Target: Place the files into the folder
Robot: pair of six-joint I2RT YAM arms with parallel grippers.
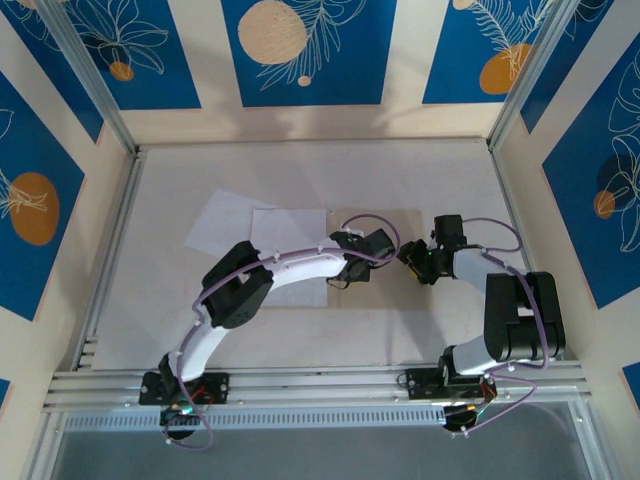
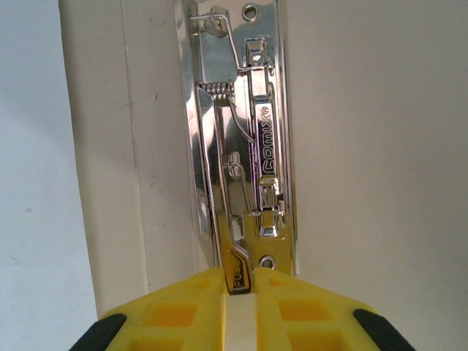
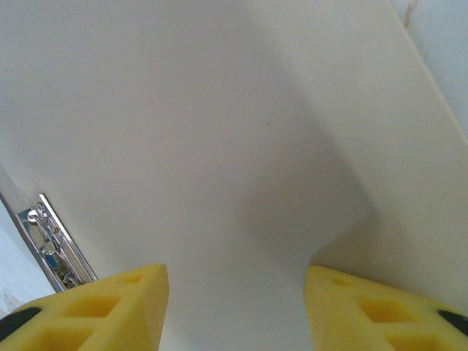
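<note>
The folder [image 1: 385,290] lies open in the middle of the table, its beige inside [image 2: 365,146] facing up. Its metal clip [image 2: 252,146] runs along the spine fold. My left gripper [image 2: 240,289] is shut on the clip's lever tab marked PUSH; from above it sits at the spine [image 1: 372,245]. My right gripper [image 3: 234,292] hovers open just over the folder's beige right half [image 3: 219,131], nothing between its fingers, with the clip [image 3: 51,241] at its lower left. It stands [image 1: 410,262] beside the left one. Two white files [image 1: 215,225] [image 1: 290,232] lie overlapping at the folder's left.
Cream walls with blue panels [image 1: 30,200] close in the table on three sides. A metal rail [image 1: 320,385] runs along the near edge by the arm bases. Bare tabletop [image 1: 320,170] lies behind the folder.
</note>
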